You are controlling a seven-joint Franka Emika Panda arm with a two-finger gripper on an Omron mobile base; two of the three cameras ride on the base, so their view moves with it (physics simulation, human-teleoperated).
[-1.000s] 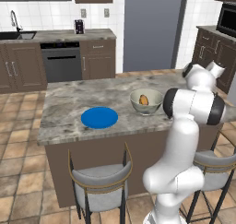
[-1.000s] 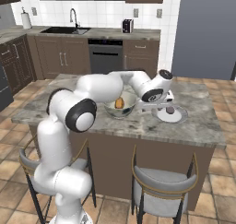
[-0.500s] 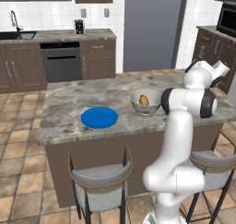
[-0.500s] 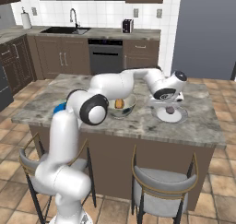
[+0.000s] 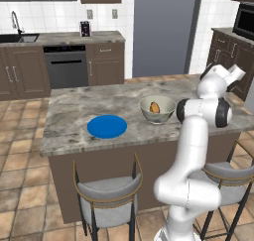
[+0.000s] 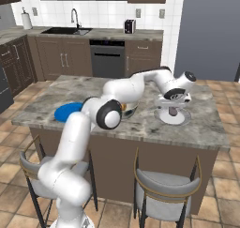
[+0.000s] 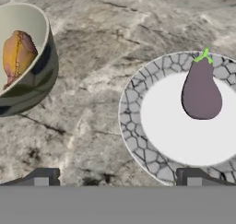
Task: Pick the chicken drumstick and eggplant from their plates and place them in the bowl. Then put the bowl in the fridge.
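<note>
The pale grey-green bowl [image 7: 32, 87] sits at the left of the hand view with the golden chicken drumstick [image 7: 17, 52] inside it. To its right a white plate with a stone-patterned rim [image 7: 138, 126] carries the purple eggplant [image 7: 200, 93], green stem pointing away. My gripper [image 7: 117, 178] hovers open above the counter between bowl and plate, nothing between its fingertips [image 7: 42, 177]. From the right base, the gripper [image 6: 172, 104] hangs just over the eggplant [image 6: 173, 112]. The bowl [image 5: 157, 108] and the bare blue plate [image 5: 106, 126] stand on the island. The fridge [image 5: 163, 31] is behind it.
The island's marble top [image 5: 74, 106] has stools [image 5: 106, 193] along its near side. Dark brown cabinets, a dishwasher [image 5: 67, 66] and a sink [image 6: 70, 30] line the back wall. My own arm [image 6: 131, 88] arches over the bowl in the right base view.
My hand has drifted slightly right and settled over the patterned plate, while the elbow has swung round. Drumstick, bowl and eggplant have stayed put.
</note>
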